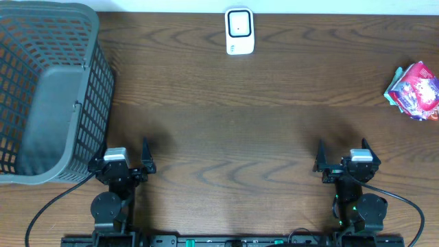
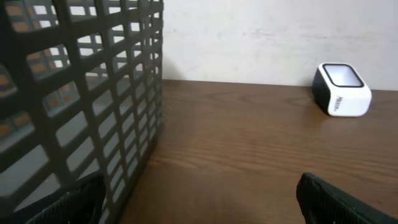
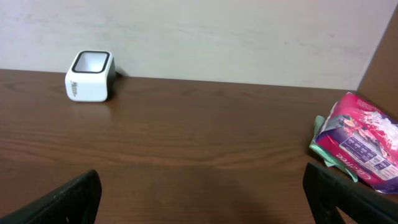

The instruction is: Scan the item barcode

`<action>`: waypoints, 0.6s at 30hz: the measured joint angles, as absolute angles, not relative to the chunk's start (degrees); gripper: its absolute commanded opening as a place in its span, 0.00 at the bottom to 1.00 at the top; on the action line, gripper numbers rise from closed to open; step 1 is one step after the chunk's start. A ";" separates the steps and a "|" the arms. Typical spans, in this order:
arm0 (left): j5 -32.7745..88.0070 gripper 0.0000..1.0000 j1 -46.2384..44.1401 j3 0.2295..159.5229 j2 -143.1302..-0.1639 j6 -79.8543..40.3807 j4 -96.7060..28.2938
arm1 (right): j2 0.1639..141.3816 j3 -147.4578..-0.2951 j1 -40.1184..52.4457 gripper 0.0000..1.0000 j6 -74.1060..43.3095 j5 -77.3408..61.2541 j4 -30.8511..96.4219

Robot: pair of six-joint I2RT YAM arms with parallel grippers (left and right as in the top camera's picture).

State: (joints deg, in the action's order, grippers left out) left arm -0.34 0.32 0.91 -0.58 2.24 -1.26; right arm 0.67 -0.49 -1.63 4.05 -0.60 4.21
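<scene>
The item, a pink and purple packet [image 1: 414, 91], lies at the table's right edge; in the right wrist view the packet [image 3: 364, 144] sits ahead and to the right. A white barcode scanner [image 1: 239, 31] stands at the back middle, also seen as the scanner [image 2: 341, 89] and the scanner [image 3: 91, 76]. My left gripper [image 1: 127, 162] rests near the front left, open, nothing between its fingers [image 2: 339, 202]. My right gripper [image 1: 343, 156] rests near the front right, open and empty, its fingers [image 3: 351, 196] wide apart, well short of the packet.
A large grey mesh basket [image 1: 48, 89] fills the left side, its wall [image 2: 87, 93] close beside the left gripper. A white wall runs behind the table's far edge. Bare brown wood lies between the grippers and the scanner.
</scene>
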 measured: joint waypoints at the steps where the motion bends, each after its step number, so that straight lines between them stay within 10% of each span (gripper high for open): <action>1: -0.38 0.98 0.32 0.93 -0.58 2.42 -1.26 | 0.67 -0.49 -1.63 0.99 4.05 -0.60 4.21; 18: 1.21 0.98 0.27 1.10 -0.58 6.26 -1.65 | 0.67 -0.49 -1.63 0.99 4.05 -0.60 4.21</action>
